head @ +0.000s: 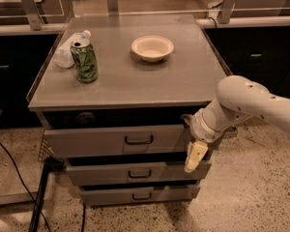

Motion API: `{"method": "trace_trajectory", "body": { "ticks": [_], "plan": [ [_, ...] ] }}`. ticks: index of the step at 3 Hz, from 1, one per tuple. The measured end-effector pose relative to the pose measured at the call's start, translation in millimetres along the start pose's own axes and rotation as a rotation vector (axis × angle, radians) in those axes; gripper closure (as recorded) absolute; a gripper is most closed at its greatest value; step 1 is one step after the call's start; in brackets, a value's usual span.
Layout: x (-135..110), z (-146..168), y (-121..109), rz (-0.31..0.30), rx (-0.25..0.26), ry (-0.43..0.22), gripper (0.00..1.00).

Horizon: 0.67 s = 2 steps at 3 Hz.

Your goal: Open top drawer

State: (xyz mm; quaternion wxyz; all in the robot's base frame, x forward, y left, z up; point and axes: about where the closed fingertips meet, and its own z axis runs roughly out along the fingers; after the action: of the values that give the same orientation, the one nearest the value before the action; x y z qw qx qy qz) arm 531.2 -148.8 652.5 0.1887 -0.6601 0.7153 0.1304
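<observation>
The white arm (246,105) reaches in from the right, and its end effector (193,161) hangs at the right end of the top drawer (101,141). The pale tip points down, level with the right corner of the middle drawer (101,174). It holds nothing that can be seen. It is set wide, but I cannot tell whether it touches the drawer front.

The top drawer sits just under the grey worktop (135,88), with a dark gap above its front. It is the widest of the three fronts. Its small dark handle (138,139) is at the centre, well left of the end effector. The bottom drawer (111,196) is the narrowest.

On the worktop, a green can (84,61) stands upright near the left edge. A crumpled plastic bottle (65,52) lies just behind it. A pale bowl (152,48) sits towards the back, near the middle.
</observation>
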Motion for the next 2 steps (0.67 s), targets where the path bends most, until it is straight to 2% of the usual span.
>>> {"method": "trace_trajectory", "body": {
  "ticks": [2],
  "plan": [
    [-4.4,-1.1,3.4,-0.002,-0.034,0.023,0.0]
  ]
}}
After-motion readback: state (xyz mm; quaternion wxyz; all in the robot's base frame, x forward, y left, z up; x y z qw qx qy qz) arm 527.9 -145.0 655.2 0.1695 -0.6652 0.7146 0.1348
